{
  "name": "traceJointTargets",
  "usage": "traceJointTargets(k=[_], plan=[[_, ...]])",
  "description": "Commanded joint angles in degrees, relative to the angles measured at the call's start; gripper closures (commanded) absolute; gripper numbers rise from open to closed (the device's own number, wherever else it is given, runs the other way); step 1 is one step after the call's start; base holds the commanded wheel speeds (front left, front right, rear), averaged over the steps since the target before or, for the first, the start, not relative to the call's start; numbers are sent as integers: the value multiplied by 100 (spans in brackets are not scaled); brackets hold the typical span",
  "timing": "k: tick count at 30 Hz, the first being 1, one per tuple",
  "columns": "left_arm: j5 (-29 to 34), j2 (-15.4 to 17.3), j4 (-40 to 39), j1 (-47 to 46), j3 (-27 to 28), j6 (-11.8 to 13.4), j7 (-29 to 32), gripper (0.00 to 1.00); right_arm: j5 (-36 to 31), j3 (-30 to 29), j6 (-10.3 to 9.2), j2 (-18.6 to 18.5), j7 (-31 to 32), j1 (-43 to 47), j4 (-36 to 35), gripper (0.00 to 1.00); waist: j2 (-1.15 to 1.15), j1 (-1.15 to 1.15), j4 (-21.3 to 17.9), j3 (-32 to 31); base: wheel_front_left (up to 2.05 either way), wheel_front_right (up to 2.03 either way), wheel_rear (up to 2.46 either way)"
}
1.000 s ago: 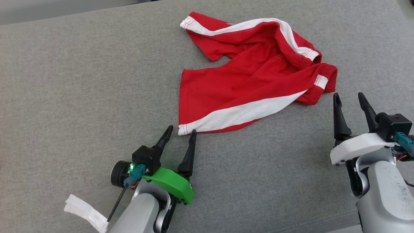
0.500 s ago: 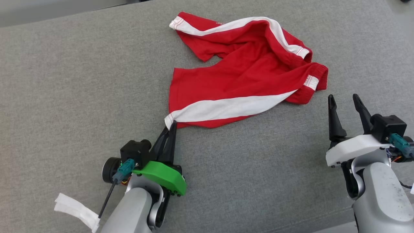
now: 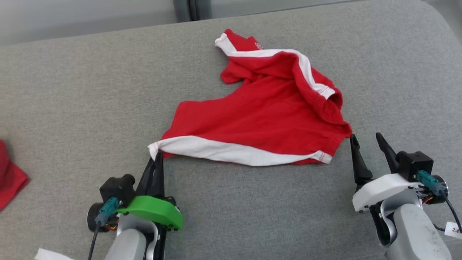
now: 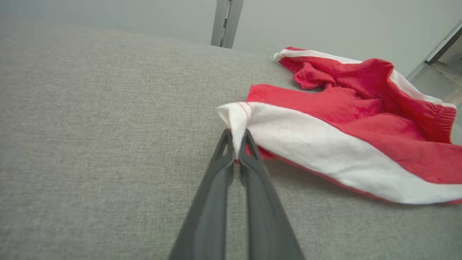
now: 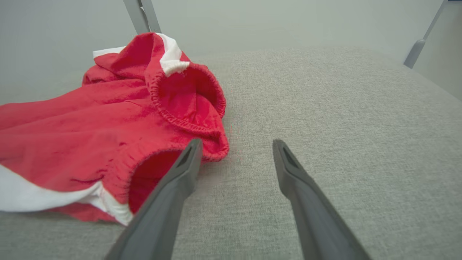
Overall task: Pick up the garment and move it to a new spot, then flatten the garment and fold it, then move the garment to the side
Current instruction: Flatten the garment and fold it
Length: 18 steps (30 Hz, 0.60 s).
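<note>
A red garment [image 3: 274, 119] with white side stripes is lying crumpled on the grey fabric-covered worktop [image 3: 90, 90], spreading from the middle toward the far right, with one leg bunching up at the back. The left jaws are pressing together on the garment's near-left corner, pinching the white stripe's hem; in the left wrist view that white corner [image 4: 236, 119] is sticking up between the two dark tips while the rest of the cloth [image 4: 361, 119] is trailing off to the right across the worktop. The right jaws are standing spread and holding nothing, hovering just beside the garment's near-right end, where the elastic waistband [image 5: 180, 119] is gaping open. In the right wrist view one tip is sitting in front of that waistband opening and the other is lying over bare fabric; whether the nearer tip is touching the cloth cannot be told. Another piece of red cloth [image 3: 11, 177] is resting at the worktop's left edge, well apart from the garment, and a scrap of white material [image 3: 50, 255] is showing beside the left arm at the bottom.
</note>
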Motion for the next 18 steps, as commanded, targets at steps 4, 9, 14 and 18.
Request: traceJointTargets(k=[4, 9, 14, 18], plan=[[218, 26, 159, 339, 189, 91, -3, 100, 43, 49, -6, -12, -11, 238, 79, 0, 0, 0, 327, -391, 0, 0, 0], [408, 27, 283, 506, 465, 226, -2, 0, 121, 191, -6, -9, -12, 395, 74, 0, 0, 0, 408, -522, 0, 0, 0], [669, 24, 172, 646, 703, 375, -2, 0, 106, 393, -6, -9, -11, 517, -146, 0, 0, 0, 393, -630, 0, 0, 0], [953, 25, 7, 816, 728, 349, -2, 0, 5, 549, -6, -9, -11, 711, -417, 0, 0, 0, 359, -771, 0, 0, 0]])
